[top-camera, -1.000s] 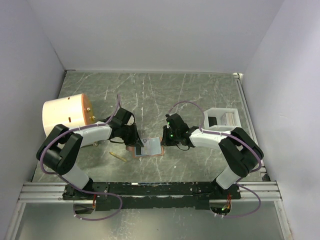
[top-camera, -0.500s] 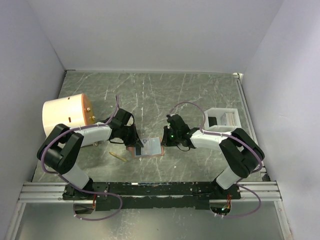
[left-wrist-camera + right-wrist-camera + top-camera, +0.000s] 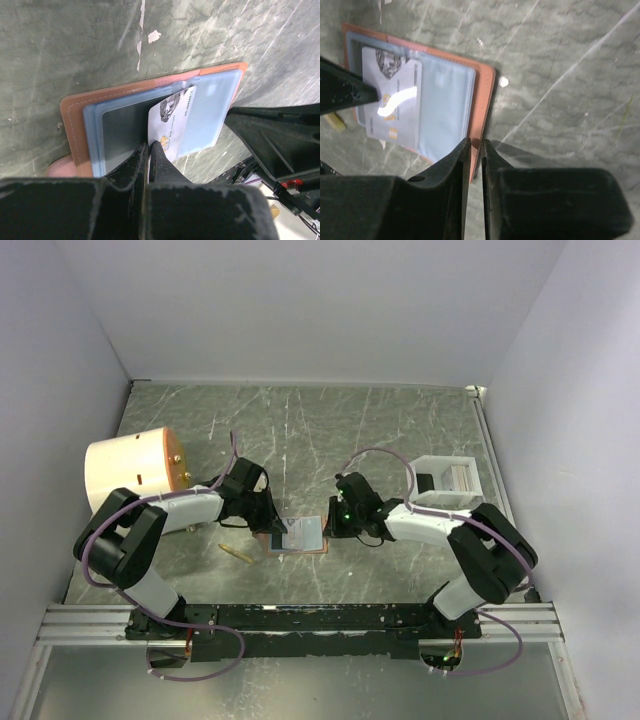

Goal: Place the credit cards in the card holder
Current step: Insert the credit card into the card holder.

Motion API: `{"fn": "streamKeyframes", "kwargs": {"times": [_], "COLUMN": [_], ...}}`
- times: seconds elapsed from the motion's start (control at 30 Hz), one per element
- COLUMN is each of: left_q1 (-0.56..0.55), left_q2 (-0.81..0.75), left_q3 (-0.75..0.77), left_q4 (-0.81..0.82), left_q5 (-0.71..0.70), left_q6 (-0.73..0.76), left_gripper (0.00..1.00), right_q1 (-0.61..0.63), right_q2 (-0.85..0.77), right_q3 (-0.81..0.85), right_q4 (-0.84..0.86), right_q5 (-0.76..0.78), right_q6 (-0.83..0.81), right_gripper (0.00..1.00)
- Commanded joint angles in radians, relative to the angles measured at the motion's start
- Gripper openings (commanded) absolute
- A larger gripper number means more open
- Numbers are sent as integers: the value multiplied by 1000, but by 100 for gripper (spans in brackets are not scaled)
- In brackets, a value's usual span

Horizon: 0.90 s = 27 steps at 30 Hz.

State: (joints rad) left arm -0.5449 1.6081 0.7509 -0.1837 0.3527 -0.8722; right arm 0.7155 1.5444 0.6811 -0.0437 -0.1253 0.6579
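1. your left gripper (image 3: 149,146) is clenched, tips on the card (image 3: 176,117).
2. your right gripper (image 3: 475,147) is slightly open at the holder's right edge.
3. the card lies partly inside the open holder, near centre.

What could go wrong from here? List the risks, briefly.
1. The whitish plastic credit card lies skewed on the open tan-brown leather card holder. The shut left end effector presses at its corner and may slip off, or jam the card against the pale blue clear sleeve.
2. The right end effector is slightly open at the holder's thin edge, so a hard push might drag the holder.
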Motion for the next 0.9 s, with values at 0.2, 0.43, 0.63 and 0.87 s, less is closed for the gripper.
{"fn": "streamKeyframes", "kwargs": {"times": [0.2,0.43,0.63,0.87], "left_q1": [6,5,4,2], "left_q2": [-2,9,-9,3], "left_q3": [-34,-44,-55,-62], "left_q4": [27,32,17,13], "left_q5": [-102,-67,-45,-27], "left_q6": [4,32,56,71], "left_gripper": [7,7,7,7], "right_q1": [15,20,25,28], "right_q2": [-107,-71,-45,-30], "right_q3": [-6,-27,-24,-17], "right_q4": [-66,-19,0,1], "right_q5": [-8,-26,-33,-24], "right_q6": [40,51,54,49], "right_gripper": [27,27,24,23]}}
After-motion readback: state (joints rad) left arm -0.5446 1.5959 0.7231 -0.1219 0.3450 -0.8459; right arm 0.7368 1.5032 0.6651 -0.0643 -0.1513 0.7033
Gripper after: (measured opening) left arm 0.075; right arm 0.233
